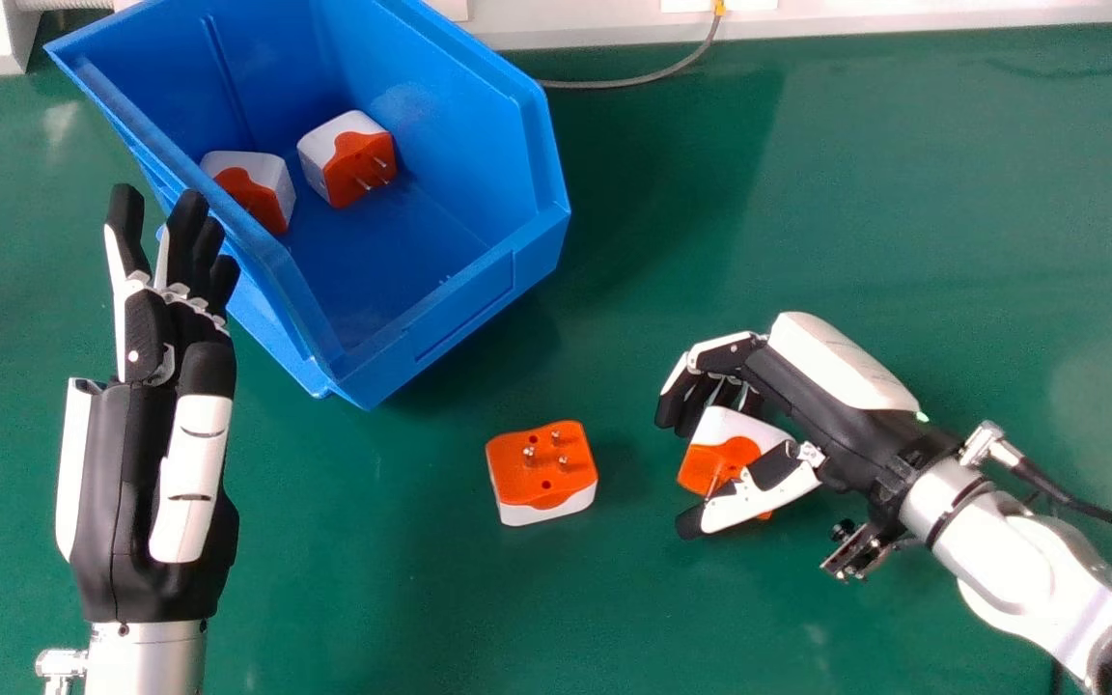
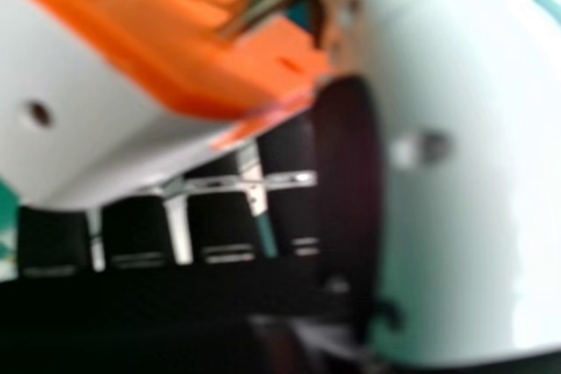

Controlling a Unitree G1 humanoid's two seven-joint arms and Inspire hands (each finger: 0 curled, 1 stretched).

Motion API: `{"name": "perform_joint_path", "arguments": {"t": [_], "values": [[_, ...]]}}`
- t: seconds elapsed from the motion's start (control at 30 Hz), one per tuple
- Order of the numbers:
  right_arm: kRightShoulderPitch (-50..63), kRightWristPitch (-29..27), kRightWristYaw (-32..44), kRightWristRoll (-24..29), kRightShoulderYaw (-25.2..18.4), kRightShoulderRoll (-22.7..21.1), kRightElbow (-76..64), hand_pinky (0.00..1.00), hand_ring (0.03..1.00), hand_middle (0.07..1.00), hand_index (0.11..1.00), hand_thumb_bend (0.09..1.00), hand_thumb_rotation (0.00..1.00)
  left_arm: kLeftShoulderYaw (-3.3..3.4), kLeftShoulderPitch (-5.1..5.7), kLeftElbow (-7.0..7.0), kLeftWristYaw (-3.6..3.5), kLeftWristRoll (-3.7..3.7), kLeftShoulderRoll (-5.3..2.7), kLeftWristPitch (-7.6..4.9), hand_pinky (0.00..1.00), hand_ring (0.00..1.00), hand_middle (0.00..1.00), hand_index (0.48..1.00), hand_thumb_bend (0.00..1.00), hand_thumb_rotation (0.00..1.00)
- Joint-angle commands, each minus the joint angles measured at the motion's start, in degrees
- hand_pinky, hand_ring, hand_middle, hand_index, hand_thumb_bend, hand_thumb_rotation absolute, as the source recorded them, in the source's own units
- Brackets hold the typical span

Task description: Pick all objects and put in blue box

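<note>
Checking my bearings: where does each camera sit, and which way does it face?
Head view: on the robot's head, facing forward and down at the green table and blue plastic box; left hand, right hand and silver forearms show.
Right hand view: at that hand, facing its thumb, fingers and the orange-and-white plug adapter.
Both show right hand and adapter.

Smooth plastic, bright metal
Beside the left hand's fingers, the blue storage bin is showing smooth, slightly glossy plastic. Between the right hand's fingers and thumb, the held plug adapter is showing smooth plastic, its metal pins gleaming; past those fingertips, the loose plug adapter is matching it. Under the fingers, the tabletop is giving a soft sheen. Behind them, the left forearm and right forearm are shining like metal.
</note>
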Motion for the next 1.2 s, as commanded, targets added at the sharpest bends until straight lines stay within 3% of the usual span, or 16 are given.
{"name": "perform_joint_path", "arguments": {"t": [0.0, 0.2, 0.4, 0.6, 0.77, 1.03, 1.17], "values": [[-0.23, -2.66, 2.96, 4.2, -3.01, -1.92, -4.88, 0.31, 0.417, 0.511, 0.52, 0.501, 0.0, -0.11, 0.46, -1.8, 0.57, 0.8, -0.4, -0.48, 1.0, 1.0, 1.0, 0.977, 0.57, 0.76], [1.45, -1.09, 12.73, 11.74, -7.61, -3.43, -16.1, 0.29, 0.416, 0.518, 0.521, 0.497, 0.0, -0.2, 0.57, -2.01, 1.37, 1.4, -0.49, -0.21, 1.0, 1.0, 1.0, 0.977, 0.58, 0.75], [3.36, 2.55, 20.73, 18.25, -10.71, -4.03, -26.46, 0.29, 0.417, 0.522, 0.522, 0.495, 0.0, -0.24, 0.52, -1.94, 2.54, 2.65, -0.72, -0.5, 1.0, 1.0, 1.0, 0.976, 0.59, 0.75], [3.49, 6.07, 26.23, 22.64, -12.75, -3.38, -33.4, 0.28, 0.423, 0.526, 0.524, 0.493, 0.0, 0.04, 0.48, -1.73, 3.72, 3.86, -0.67, -0.89, 1.0, 1.0, 1.0, 0.976, 0.59, 0.75], [2.2, 7.12, 27.94, 23.33, -13.91, -2.84, -35.89, 0.28, 0.426, 0.528, 0.524, 0.493, 0.0, 0.11, 0.41, -1.4, 4.59, 4.61, -0.69, -1.32, 1.0, 1.0, 1.0, 0.975, 0.59, 0.74], [-0.82, 8.33, 28.87, 23.1, -14.05, -0.33, -39.52, 0.28, 0.428, 0.531, 0.525, 0.492, 0.0, -0.24, -0.22, -0.5, 5.07, 5.03, -0.85, -1.72, 1.0, 1.0, 1.0, 0.975, 0.58, 0.74], [-5.03, 9.66, 29.46, 23.84, -13.86, 2.33, -40.47, 0.29, 0.43, 0.528, 0.524, 0.493, 0.0, -0.51, -0.35, -0.33, 4.97, 5.02, -0.84, -1.47, 1.0, 1.0, 1.0, 0.974, 0.57, 0.73]]}}
